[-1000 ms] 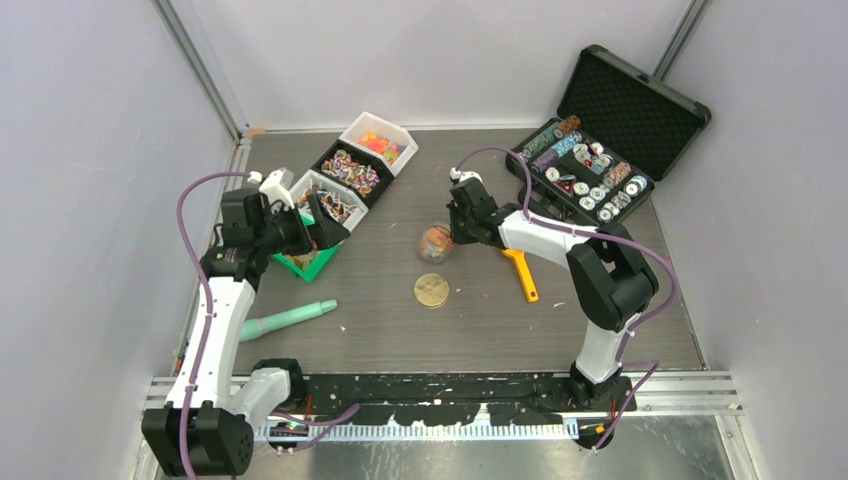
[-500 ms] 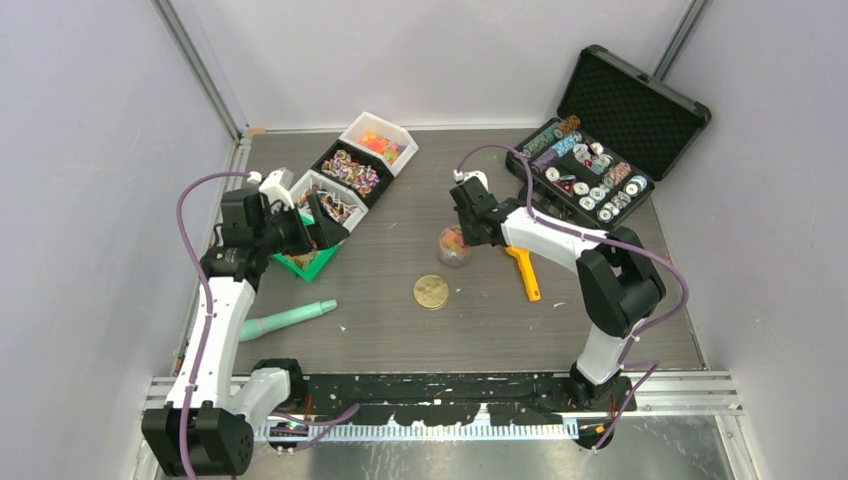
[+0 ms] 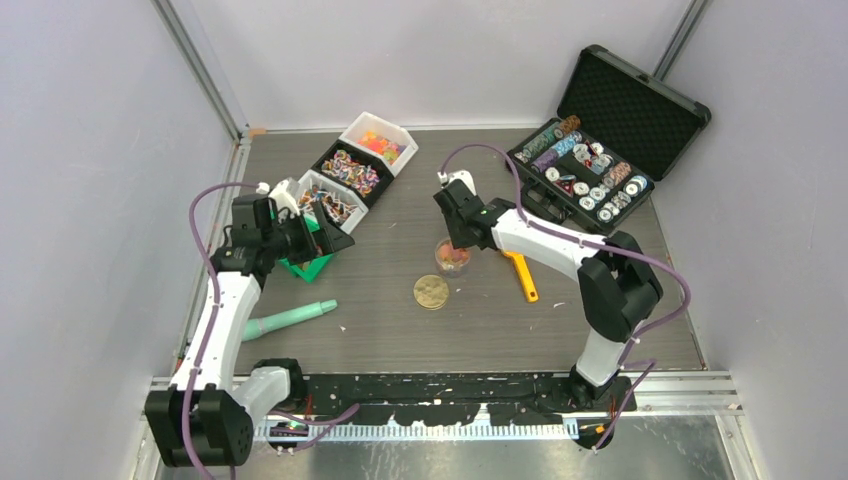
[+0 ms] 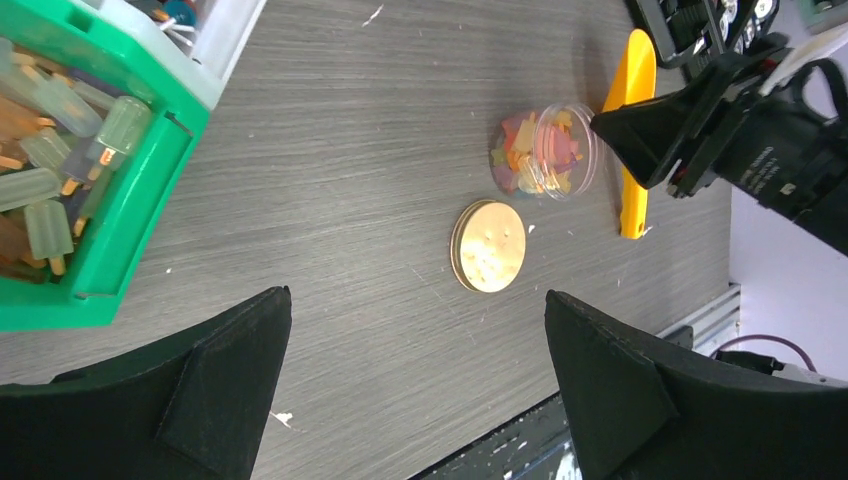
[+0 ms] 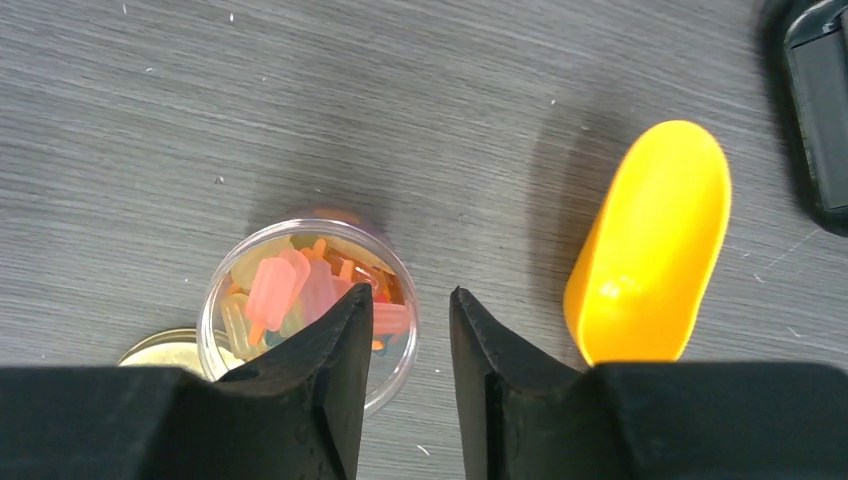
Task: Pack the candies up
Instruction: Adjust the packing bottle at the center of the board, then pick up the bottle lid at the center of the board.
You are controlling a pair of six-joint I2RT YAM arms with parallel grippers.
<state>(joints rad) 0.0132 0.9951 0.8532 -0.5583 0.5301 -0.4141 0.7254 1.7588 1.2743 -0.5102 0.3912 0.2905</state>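
Grey wood-grain tabletop point(image 3: 380, 320) carries a small clear jar point(image 5: 208, 310) about half full of the candies point(image 5: 272, 285). The jar sits directly beneath the right gripper point(image 5: 410, 295) and slightly to its left. The jaws there stand narrowly apart; the jar's near wall shows in the gap, but nothing is visibly pinched. An orange scoop point(image 5: 655, 240) lies just to that gripper's right, and a gold disc point(image 5: 170, 350) sits beside the jar on its near-left side. More candies fill the bins point(image 3: 405, 133) just ahead of the left gripper point(image 4: 417, 300), whose fingers are spread wide on nothing. The sweets look tiny, light and loose, probably soft and a little tacky, so pinching them singly seems unreliable and scooping seems better. The jar looks thin, smooth and easily tipped, and is best taken low across its body or by the rim wall.
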